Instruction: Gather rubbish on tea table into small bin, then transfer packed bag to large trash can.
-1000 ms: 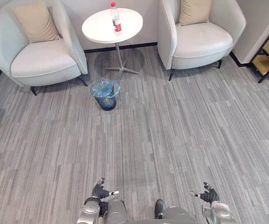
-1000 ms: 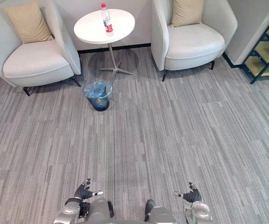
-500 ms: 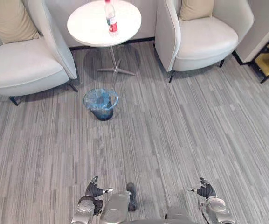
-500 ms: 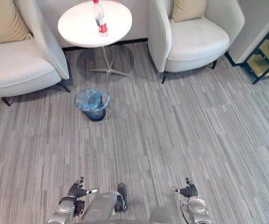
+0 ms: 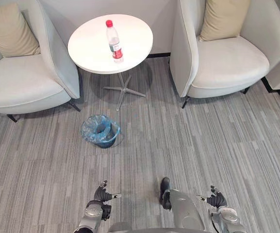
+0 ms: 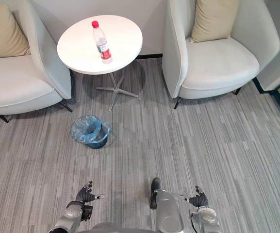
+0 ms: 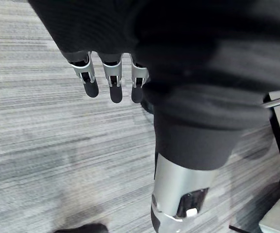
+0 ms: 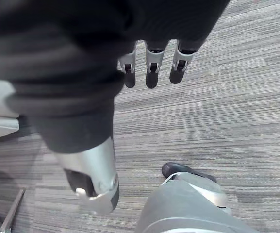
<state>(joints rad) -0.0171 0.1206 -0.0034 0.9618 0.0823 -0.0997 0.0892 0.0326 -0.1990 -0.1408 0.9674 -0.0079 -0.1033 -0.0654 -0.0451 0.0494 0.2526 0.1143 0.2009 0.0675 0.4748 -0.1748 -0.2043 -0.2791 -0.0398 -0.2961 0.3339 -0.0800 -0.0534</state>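
bottle [image 5: 113,42]: I see it upright on the round white surface [image 5: 135,34].
small bin [image 5: 100,131]: blue-lined, on the floor by the surface's foot.
left hand [image 5: 102,195]: fingers [image 7: 89,82] straight, slightly spread, empty, well apart from the bottle.
right hand [image 5: 218,200]: fingers [image 8: 151,73] likewise straight and empty.

The left hand [image 5: 102,195] and right hand [image 5: 217,200] look alike. Each wears a dark ribbed cover [image 7: 188,43] over its back and wrist, joined to a silver-grey arm [image 5: 92,212]. Up close, short silver fingers [image 7: 111,79] with rounded black tips sit in a row. A thicker dark-sleeved part, probably the thumb [image 8: 93,179], ends in a silver casing with a small dark inset.
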